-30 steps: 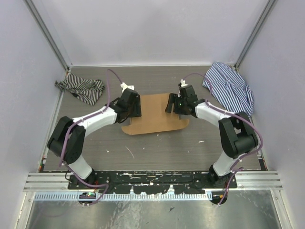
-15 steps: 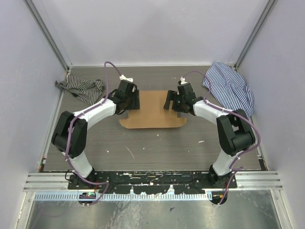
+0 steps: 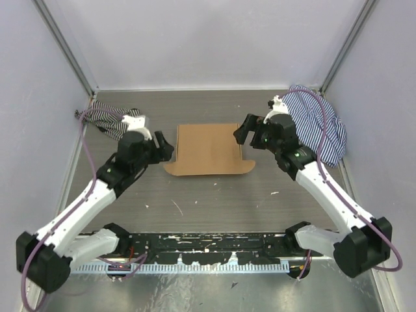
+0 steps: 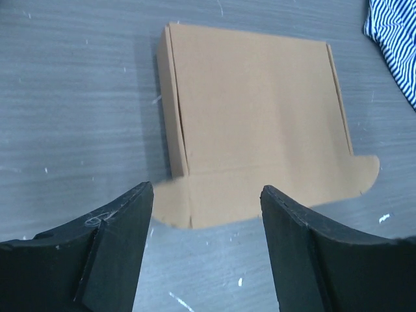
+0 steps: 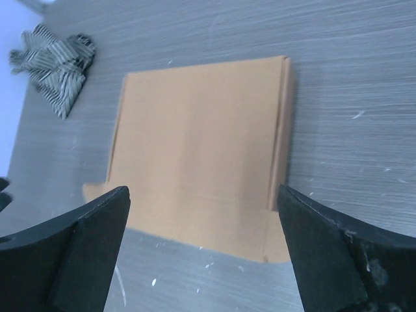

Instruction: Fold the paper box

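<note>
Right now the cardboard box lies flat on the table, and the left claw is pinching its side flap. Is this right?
Not quite. The cardboard box lies flat on the table, but the left claw is open and pinches nothing, as the left wrist view shows.

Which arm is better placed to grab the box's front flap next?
Probably the left. Both grippers are open and off the box, but the left gripper sits beside its left edge, close to the flap. The right gripper is by the far corner.

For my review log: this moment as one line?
flat brown cardboard box: unheld | left tool: open, off box | right tool: open, off box
</note>
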Robot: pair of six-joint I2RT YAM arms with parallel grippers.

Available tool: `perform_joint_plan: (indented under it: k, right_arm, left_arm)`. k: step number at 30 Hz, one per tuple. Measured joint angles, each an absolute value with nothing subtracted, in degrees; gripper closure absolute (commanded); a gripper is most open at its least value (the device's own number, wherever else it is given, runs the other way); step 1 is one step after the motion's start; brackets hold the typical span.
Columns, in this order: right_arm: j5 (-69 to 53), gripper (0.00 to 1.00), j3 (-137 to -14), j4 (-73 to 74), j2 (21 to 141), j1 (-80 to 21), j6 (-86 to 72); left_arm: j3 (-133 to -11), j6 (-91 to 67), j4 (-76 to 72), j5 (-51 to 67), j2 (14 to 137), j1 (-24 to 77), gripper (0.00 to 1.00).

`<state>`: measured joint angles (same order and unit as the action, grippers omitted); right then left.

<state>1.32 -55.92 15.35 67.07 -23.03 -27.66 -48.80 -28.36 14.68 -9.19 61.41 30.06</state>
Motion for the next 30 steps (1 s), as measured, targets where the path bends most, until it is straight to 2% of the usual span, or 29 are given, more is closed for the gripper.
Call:
perform_joint_plan:
  k: [4,9,20,30]
  right_arm:
    - [-4.78,0.0,-51.75,13.89,64.58,-23.44,-26.35]
    - [-4.08,0.0,-47.18,19.14,67.18,-25.45,-25.36]
    - [-2.17,0.0,-50.5,22.79,73.67,-25.98,-23.92]
    - [-1.54,0.0,-50.5,22.76,78.65,-26.48,-23.62]
  left_arm:
    - [-40.97,-30.28,13.96,-6.94,55.05,30.06,0.24]
    - [-40.42,-30.3,14.98,-3.66,59.66,30.09,0.24]
    - [-43.18,-30.02,15.66,0.01,68.25,30.7,0.24]
    - [-44.07,-28.1,15.68,-2.5,73.76,32.58,0.22]
